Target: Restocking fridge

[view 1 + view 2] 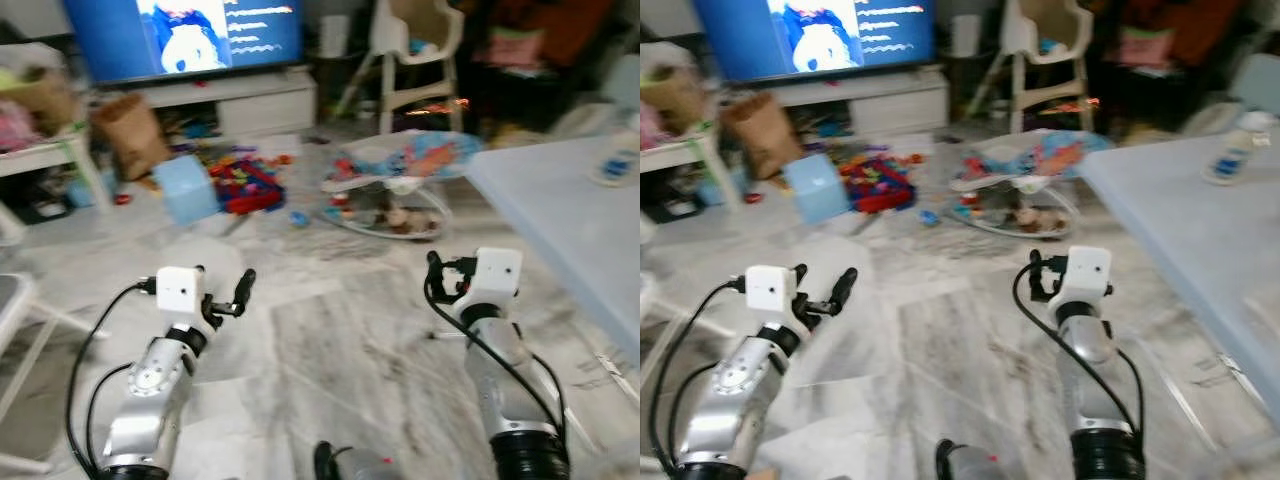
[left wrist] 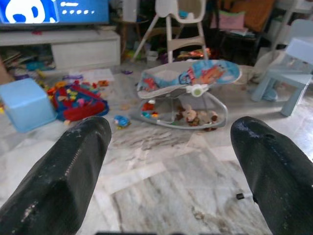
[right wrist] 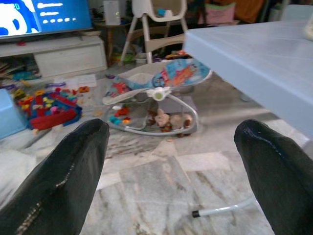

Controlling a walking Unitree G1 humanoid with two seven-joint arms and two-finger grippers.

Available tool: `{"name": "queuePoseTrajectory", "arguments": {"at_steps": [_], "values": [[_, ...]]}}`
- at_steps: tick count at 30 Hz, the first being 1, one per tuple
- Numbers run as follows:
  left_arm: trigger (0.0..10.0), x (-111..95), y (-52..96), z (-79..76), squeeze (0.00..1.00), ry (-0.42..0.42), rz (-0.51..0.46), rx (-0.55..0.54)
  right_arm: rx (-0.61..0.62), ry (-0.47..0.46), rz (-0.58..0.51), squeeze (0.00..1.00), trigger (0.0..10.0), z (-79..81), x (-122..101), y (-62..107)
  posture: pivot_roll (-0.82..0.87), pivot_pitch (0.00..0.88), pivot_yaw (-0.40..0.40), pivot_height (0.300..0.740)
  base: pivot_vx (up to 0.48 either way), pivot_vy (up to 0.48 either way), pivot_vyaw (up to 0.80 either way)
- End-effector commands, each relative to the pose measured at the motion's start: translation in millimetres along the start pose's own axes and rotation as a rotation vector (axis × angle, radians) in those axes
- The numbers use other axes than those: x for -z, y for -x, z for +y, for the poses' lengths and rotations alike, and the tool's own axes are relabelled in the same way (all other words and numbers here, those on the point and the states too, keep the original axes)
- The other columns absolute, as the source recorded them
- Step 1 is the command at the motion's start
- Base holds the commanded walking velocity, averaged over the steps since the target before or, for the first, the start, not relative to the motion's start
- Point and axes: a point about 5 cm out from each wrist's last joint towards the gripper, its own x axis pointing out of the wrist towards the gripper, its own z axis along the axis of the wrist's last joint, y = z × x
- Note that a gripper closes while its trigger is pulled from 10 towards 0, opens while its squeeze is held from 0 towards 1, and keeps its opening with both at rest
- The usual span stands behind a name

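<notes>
Ahead of both sets of jaws lies a marble floor (image 1: 330,340), the largest surface in view, strewn with household items. No fridge is seen; judged from this, the robot is in transit and the restocking proper has not begun.

Beyond the left gripper (image 2: 166,161) stands a television (image 1: 185,35) on a white cabinet (image 1: 235,100); its screen shows white text on blue, too blurred to read. To the outer side of the right gripper (image 3: 171,166) is a pale blue table (image 1: 560,210), carrying a bottle (image 1: 1230,155) whose label cannot be read. Between and beyond the two grippers sits a baby bouncer (image 2: 188,83), with a white high chair (image 2: 178,24) behind it. Further out from the left gripper are a brown paper bag (image 1: 130,130), a blue box (image 1: 187,188) and a heap of coloured toy blocks (image 2: 73,95).

Both grippers are held forward at low level with fingers spread wide, holding nothing; this posture probably keeps them clear while walking.
</notes>
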Motion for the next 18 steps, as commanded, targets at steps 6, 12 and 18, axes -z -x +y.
{"name": "queuePoseTrajectory", "arguments": {"at_steps": [6, 12, 18], "values": [[10.0, 0.2, -0.2, -0.9, 0.0, -0.001, 0.005, 0.01, -0.002, 0.003, -0.028, 0.0, 10.0, 3.2, -9.9, -3.7, -0.05, 0.0, 0.003, 0.74, 0.0, 0.0, -0.8], [10.0, -0.4, -1.8, -1.6, 0.0, -0.002, 0.003, 0.018, 0.01, 0.006, -0.029, 0.0, 10.0, 1.7, -10.4, -3.6, -0.06, 0.0, 0.006, 0.74, 0.0, 0.0, -0.8], [10.0, -0.9, -2.8, -2.1, 0.0, -0.003, -0.001, 0.02, 0.024, 0.01, -0.028, 0.0, 10.0, -0.1, -10.5, -2.4, -0.06, 0.0, 0.006, 0.74, 0.0, 0.0, -0.8]]}}
